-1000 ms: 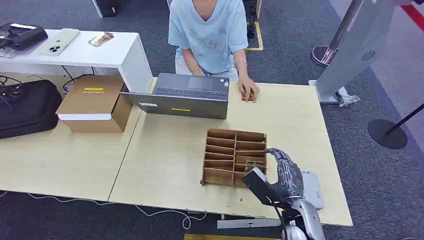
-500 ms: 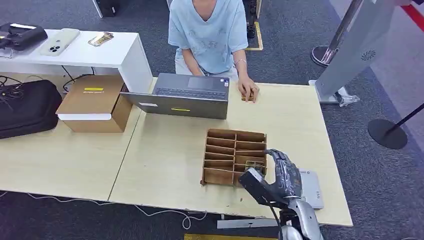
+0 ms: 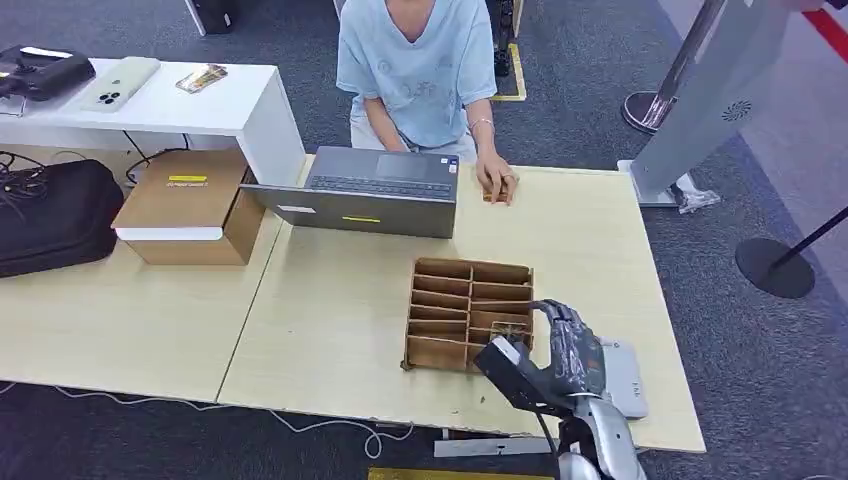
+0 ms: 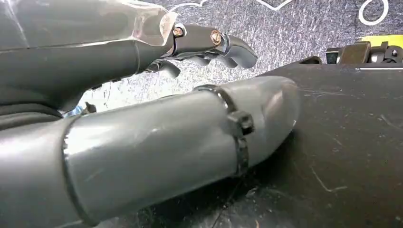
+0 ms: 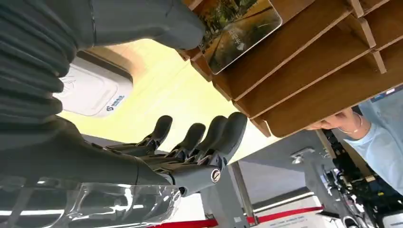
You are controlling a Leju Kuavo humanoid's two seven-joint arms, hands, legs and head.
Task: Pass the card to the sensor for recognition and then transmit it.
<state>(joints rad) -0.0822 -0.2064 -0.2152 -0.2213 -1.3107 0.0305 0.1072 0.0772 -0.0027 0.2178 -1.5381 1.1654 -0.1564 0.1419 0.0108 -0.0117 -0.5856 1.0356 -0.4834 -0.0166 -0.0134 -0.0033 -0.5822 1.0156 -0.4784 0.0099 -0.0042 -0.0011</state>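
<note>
Right hand (image 3: 560,350) at the near right corner of the rack (image 3: 467,314); one card (image 5: 237,29) in the rack.

Counted: one card, one wooden rack, one white sensor (image 3: 622,378), one laptop (image 3: 372,190), one person (image 3: 420,70). The rack has two columns of slots. The card stands tilted in a slot at the rack's near right end; it is glossy, with a green-and-amber landscape print and rounded corners. In the right wrist view the thumb (image 5: 142,21) lies against the card's edge while the fingers (image 5: 209,137) are spread apart and touch nothing; a grip cannot be confirmed. The sensor lies just beside the rack, near the table's (image 3: 330,320) right edge. Bare tabletop lies left of the rack. The left hand (image 4: 142,147) hangs over carpet, fingers loosely curled, holding nothing.
</note>
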